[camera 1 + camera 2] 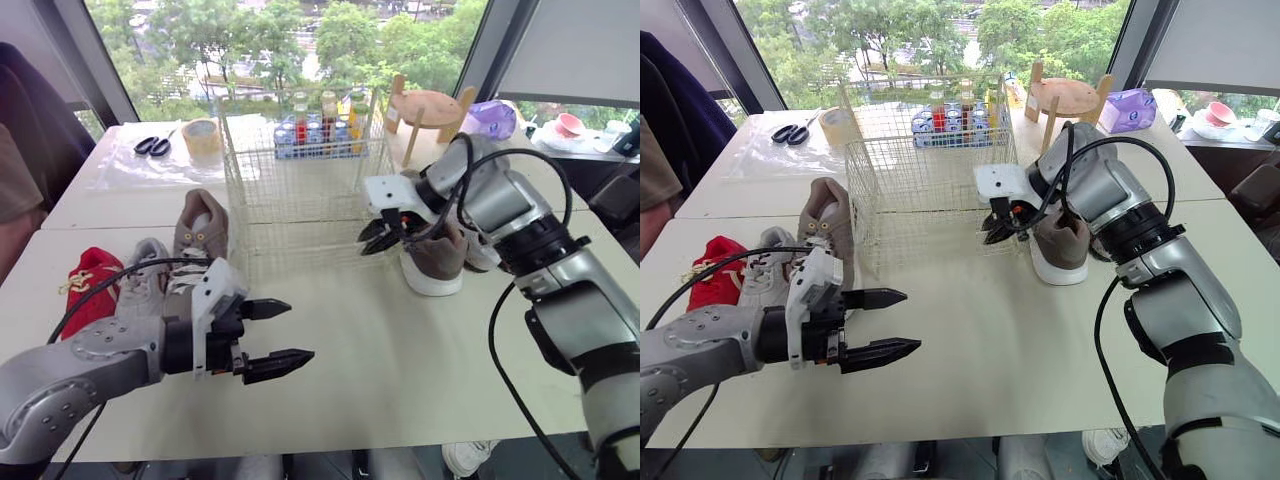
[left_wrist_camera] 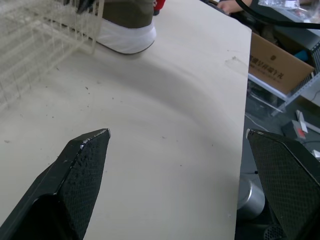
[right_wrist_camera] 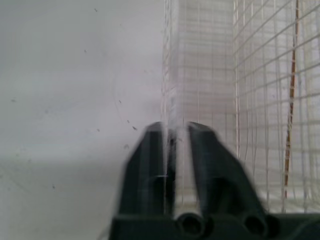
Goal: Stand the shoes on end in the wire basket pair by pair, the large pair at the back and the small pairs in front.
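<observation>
Right gripper is clamped on an upright wire at the near right corner of the wire basket. Its wrist view shows the 2 black fingers drawn close together with the wire between them. Just behind it, at 3 o'clock from the basket, a taupe shoe with a white sole sits on the counter, close to the basket's right wall. Left gripper hovers above the counter at about 7 o'clock from the basket, its fingers spread wide and holding nothing. At 9 o'clock from the basket a second taupe shoe stands just beside the left wall. A grey and white sneaker lies next to that one, and a red shoe lies farther out toward 8 o'clock. All the shoes are on the counter outside the basket. Beyond the basket at 12 o'clock stand small bottles. Scissors and a tape roll lie toward 11 o'clock.
</observation>
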`<action>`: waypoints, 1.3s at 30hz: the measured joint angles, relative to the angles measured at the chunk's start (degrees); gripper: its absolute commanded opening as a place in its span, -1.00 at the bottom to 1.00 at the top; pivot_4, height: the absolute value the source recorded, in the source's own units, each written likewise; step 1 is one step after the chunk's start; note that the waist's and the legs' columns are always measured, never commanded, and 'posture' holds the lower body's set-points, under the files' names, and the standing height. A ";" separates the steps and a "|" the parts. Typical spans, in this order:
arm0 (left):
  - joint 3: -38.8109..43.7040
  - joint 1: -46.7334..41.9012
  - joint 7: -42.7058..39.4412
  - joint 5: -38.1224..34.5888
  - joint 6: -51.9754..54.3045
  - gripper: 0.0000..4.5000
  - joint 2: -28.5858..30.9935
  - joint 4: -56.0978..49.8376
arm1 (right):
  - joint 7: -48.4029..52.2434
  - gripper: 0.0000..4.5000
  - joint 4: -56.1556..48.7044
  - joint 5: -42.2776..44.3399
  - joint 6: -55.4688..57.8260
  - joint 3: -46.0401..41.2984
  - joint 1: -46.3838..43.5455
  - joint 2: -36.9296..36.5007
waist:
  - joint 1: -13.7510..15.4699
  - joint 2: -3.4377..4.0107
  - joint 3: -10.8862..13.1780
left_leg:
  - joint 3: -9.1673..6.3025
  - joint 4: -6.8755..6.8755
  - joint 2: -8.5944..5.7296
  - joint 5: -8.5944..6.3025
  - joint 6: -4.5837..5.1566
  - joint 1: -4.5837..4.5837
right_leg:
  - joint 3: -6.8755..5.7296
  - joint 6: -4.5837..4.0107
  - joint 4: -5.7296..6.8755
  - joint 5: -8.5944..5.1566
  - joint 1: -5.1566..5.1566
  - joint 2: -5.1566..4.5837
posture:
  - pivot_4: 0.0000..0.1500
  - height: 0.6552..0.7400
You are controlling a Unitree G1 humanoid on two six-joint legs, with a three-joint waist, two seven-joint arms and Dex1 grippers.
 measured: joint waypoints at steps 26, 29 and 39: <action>-7.27 -7.20 -0.75 -4.73 0.91 1.00 -9.90 9.88 | -54.86 0.99 -58.03 16.96 44.87 -58.62 45.59 19.88 | 0.90 -0.09 -0.19 | -0.11 0.11 -0.10 0.03 0.00 0.07 | 0.11 -0.11 0.07 -0.08 0.16 0.01 | 1.00 1.00; -8.14 -8.61 -1.69 -3.78 1.34 1.00 -10.40 10.60 | -58.65 0.99 -58.83 16.78 40.04 -57.38 50.06 22.56 | 0.89 -0.10 -0.19 | -0.13 0.11 -0.03 0.03 0.00 0.07 | 0.11 -0.12 0.07 -0.09 0.17 0.12 | 1.00 1.00; -8.88 -8.92 -2.80 -0.24 1.51 1.00 -10.37 11.48 | -66.96 0.99 -43.23 14.23 21.44 -51.18 55.37 24.01 | 0.92 -0.09 -0.19 | -0.13 0.11 0.02 0.03 0.01 0.08 | 0.17 -0.16 0.03 -0.11 0.17 0.16 | 1.00 1.00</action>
